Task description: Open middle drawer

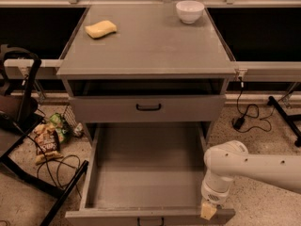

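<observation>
The middle drawer [141,173] is pulled far out of the grey cabinet, showing a long shallow grey tray with nothing in it. Its front edge [117,216] lies at the bottom of the view, and only the top of its black handle [150,220] shows. My gripper [208,211], at the end of the white arm [244,166], sits at the drawer's front right corner, against the front edge. The drawer above [103,108], with a black bar handle [148,107], is shut. The bottom drawer is hidden under the open one.
A yellow sponge [100,29] and a white bowl [190,11] lie on the cabinet top [150,46]. A black stand [23,107], cables and snack bags [45,140] are on the floor to the left. A cable [244,117] and a black stand leg [282,112] are to the right.
</observation>
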You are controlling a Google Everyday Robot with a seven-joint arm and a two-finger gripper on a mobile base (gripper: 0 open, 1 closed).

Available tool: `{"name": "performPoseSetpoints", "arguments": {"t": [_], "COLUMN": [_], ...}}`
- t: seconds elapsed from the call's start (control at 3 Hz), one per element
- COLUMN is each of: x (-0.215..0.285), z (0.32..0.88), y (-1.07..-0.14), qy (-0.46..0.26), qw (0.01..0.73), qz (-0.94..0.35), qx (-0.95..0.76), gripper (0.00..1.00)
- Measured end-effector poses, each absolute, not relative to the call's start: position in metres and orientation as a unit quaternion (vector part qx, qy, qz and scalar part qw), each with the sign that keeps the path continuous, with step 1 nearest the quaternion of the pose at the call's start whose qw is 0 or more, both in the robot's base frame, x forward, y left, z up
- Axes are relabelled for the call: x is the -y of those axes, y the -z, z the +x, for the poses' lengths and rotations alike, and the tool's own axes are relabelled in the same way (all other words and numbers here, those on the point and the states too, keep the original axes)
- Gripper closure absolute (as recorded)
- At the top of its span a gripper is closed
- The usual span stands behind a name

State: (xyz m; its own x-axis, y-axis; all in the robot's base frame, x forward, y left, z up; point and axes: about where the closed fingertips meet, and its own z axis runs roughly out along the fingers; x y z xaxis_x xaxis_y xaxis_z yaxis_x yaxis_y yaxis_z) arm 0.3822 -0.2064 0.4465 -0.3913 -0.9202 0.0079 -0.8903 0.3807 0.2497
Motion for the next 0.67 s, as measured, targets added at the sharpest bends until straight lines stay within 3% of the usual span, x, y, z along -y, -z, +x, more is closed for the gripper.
{"name": "performPoseSetpoints", "arguments": {"t": [0.67], "x": [0.2065], "z": [0.3821], "y": [-0.4465], "qy": [0.103], "qw": [0.073], "qz": [0.547], "qx": [0.828], "gripper": [0.28]}}
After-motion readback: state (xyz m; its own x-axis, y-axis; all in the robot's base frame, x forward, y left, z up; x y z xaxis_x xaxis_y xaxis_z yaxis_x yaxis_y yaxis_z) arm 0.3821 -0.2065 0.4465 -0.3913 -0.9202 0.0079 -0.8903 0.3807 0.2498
